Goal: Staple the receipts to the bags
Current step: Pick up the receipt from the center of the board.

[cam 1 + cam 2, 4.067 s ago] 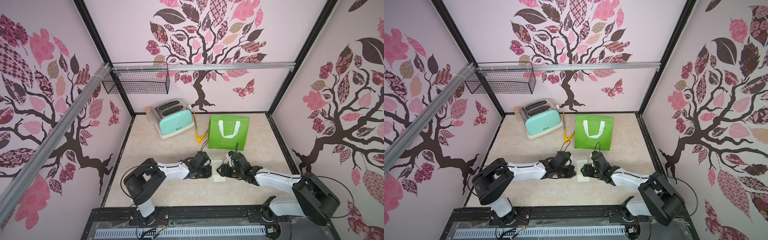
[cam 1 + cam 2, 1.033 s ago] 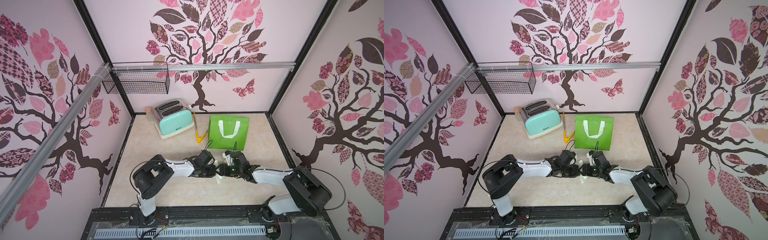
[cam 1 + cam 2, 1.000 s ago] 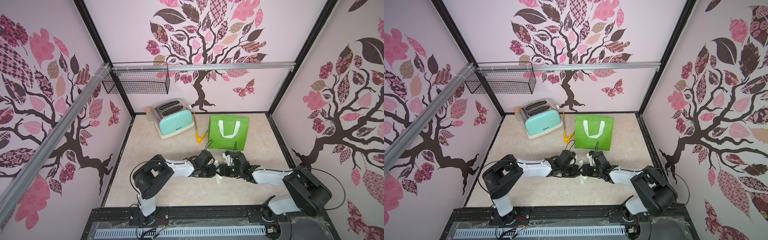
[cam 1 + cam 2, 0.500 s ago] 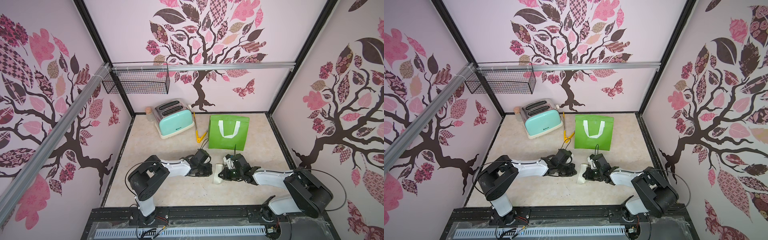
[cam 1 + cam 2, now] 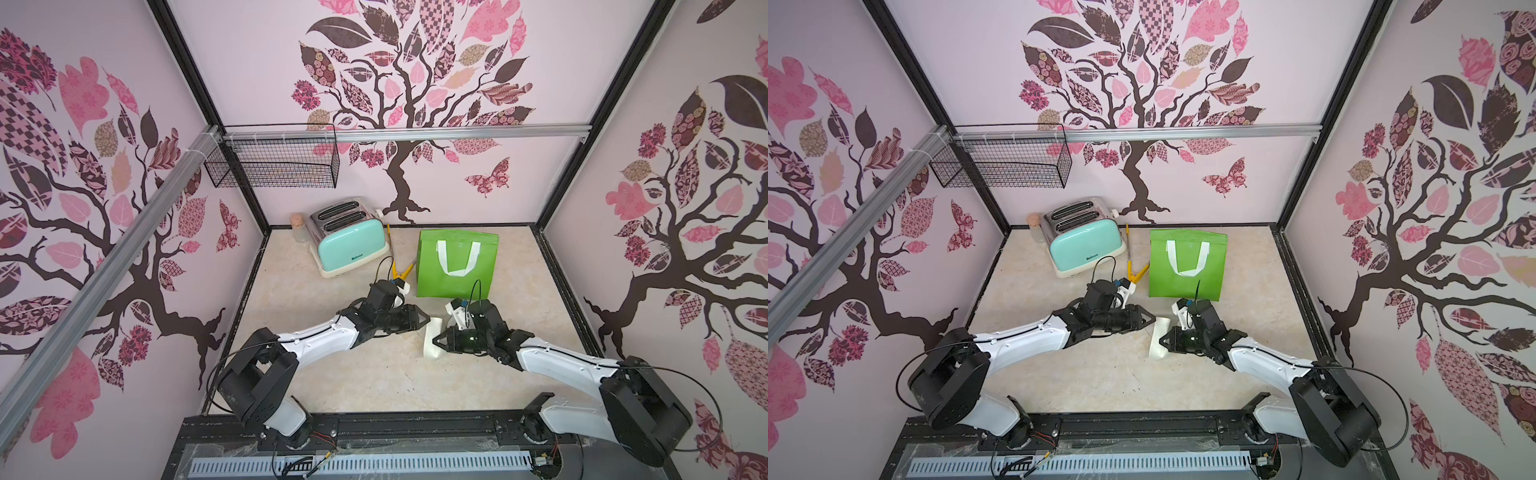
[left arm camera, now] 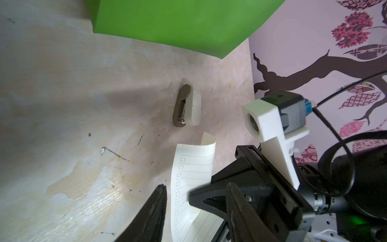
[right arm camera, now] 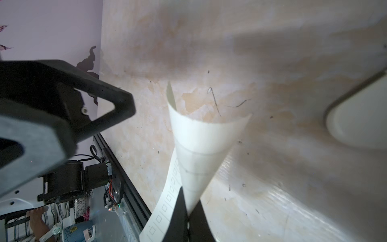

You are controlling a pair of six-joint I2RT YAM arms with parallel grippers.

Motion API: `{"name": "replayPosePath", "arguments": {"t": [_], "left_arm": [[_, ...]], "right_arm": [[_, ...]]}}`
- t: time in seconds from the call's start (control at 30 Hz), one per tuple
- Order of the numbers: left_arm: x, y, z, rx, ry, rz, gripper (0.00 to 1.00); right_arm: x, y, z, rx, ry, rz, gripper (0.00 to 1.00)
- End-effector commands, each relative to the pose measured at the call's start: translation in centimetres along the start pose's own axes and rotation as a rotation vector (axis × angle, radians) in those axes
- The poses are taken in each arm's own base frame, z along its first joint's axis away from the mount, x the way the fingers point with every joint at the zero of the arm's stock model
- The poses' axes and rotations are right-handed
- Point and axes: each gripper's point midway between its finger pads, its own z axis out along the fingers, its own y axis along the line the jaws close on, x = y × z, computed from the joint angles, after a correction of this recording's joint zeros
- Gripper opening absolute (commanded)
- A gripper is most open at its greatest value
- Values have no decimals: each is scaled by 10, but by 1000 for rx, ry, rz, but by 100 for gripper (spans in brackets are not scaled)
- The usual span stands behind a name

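At table (image 5: 353, 374) centre, curled white receipt (image 5: 431, 347) pinched in closed right gripper (image 5: 436, 341); left gripper (image 5: 423, 320) at its 10 o'clock, jaws parted; green bag (image 5: 457, 266) upright at 12 o'clock, apart; stapler (image 6: 188, 106) lying between.

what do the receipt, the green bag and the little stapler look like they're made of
The receipt looks like thin matte white paper: it curls and bends. The green bag is probably non-woven or laminated fabric: smooth, faint sheen. The stapler seems cream plastic on a grey-brown base, metal glinting at its mouth.
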Motion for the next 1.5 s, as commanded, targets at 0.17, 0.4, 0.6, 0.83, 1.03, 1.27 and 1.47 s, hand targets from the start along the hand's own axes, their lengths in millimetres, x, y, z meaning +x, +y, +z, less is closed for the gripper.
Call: {"name": "replayPosePath", "arguments": {"t": [0.17, 0.4, 0.6, 0.83, 1.03, 1.27, 1.47], "left_arm": [[6, -7, -1, 72, 33, -40, 46], [17, -9, -10, 131, 28, -108, 42], [26, -14, -8, 193, 54, -144, 37], [40, -17, -1, 220, 104, -160, 16], [41, -15, 2, 213, 107, -162, 12], [36, -10, -2, 165, 83, -109, 0], [20, -11, -24, 132, 46, 18, 0]], "right_arm": [[-26, 35, -17, -58, -74, -29, 6], [-38, 39, -20, -49, -120, -26, 7], [-44, 45, -22, -64, -141, -26, 8], [-47, 46, -25, -60, -156, -33, 8], [-47, 47, -27, -64, -162, -35, 8], [-52, 46, -35, -24, -189, -48, 40], [-79, 29, -62, 175, -318, -65, 83]]}}
